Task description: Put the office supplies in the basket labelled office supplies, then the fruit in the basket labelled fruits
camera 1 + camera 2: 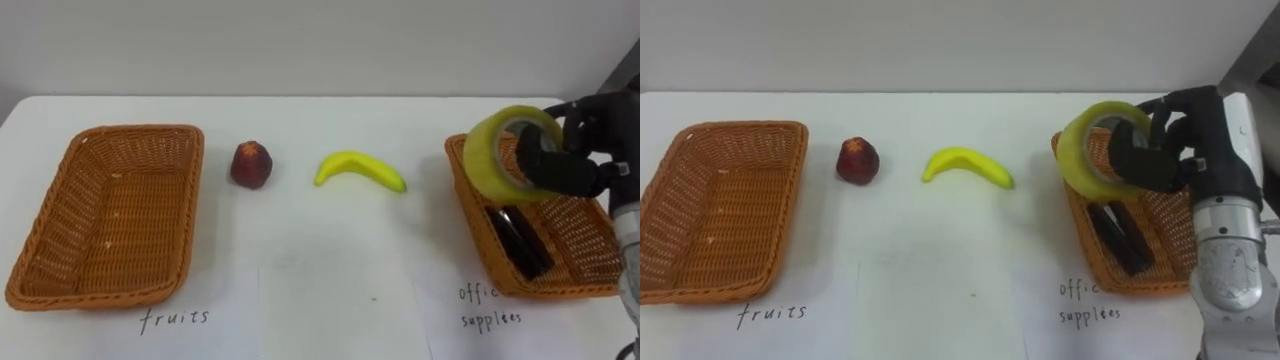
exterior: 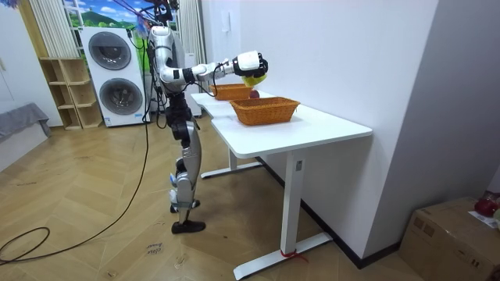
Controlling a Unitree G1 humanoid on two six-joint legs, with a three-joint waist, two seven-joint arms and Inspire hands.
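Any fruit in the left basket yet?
No, the left basket holds nothing; the red fruit and banana lie on the table.

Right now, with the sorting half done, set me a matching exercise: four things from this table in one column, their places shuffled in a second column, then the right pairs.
Things
1. tape roll
2. banana
3. red fruit
4. black object

Places
A. on the table, close beside the left basket
B. lying in the right basket
C. held in the right hand, above the right basket
D. on the table, roughly midway between the baskets

Pairs: 1-C, 2-D, 3-A, 4-B
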